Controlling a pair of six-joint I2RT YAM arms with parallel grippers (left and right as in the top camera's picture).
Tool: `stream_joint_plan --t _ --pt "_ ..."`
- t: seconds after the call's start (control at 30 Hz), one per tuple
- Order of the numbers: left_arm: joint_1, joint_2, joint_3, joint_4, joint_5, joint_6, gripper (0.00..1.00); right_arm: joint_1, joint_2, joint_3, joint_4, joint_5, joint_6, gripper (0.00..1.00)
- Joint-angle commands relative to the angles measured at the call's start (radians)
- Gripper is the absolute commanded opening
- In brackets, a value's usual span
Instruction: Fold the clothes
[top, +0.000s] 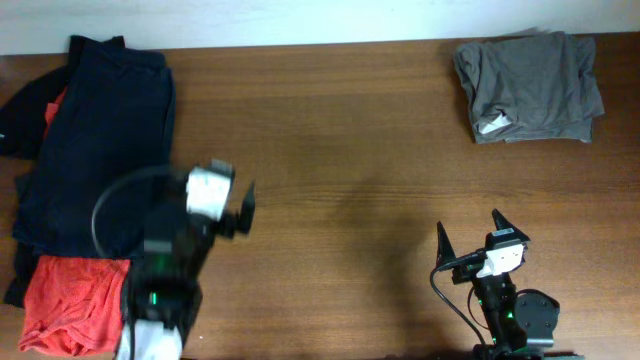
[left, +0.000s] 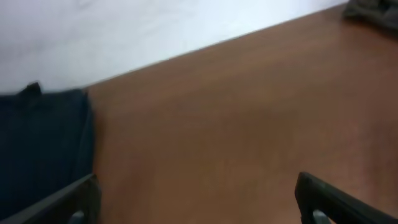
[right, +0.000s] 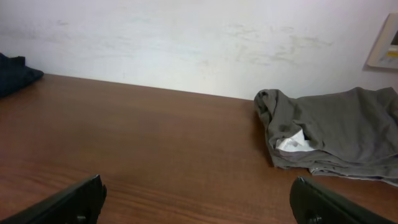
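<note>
The grey-olive shorts (top: 528, 87) lie folded in a compact bundle at the table's far right, a white label showing at the fold. They also show in the right wrist view (right: 333, 134) and, as a blurred corner, in the left wrist view (left: 373, 12). My right gripper (top: 470, 232) is open and empty near the front edge, well short of the shorts; its fingers frame bare wood (right: 196, 202). My left gripper (top: 243, 210) is open and empty, blurred, at the left beside the navy garment, over bare wood (left: 196, 202).
A large navy-blue garment (top: 95, 140) lies at the far left, also in the left wrist view (left: 40, 149). An orange-red garment (top: 70, 305) lies at the front left corner. A white wall (right: 186, 43) runs behind the table's far edge.
</note>
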Motion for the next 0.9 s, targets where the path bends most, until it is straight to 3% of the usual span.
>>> stream_joint_plan --t 0.0,0.37,0.87 --pt "0.031 -0.182 -0.168 0.05 -0.028 0.008 0.99 -0.006 -0.006 -0.008 0.0 -0.005 0.004 0.99" --pt "0.122 -0.504 -0.402 0.113 0.05 0.008 0.99 -0.006 -0.006 -0.008 0.0 -0.005 0.004 0.99" --pt "0.214 -0.824 -0.412 -0.206 0.054 0.008 0.99 -0.006 -0.006 -0.008 0.0 -0.005 0.004 0.99"
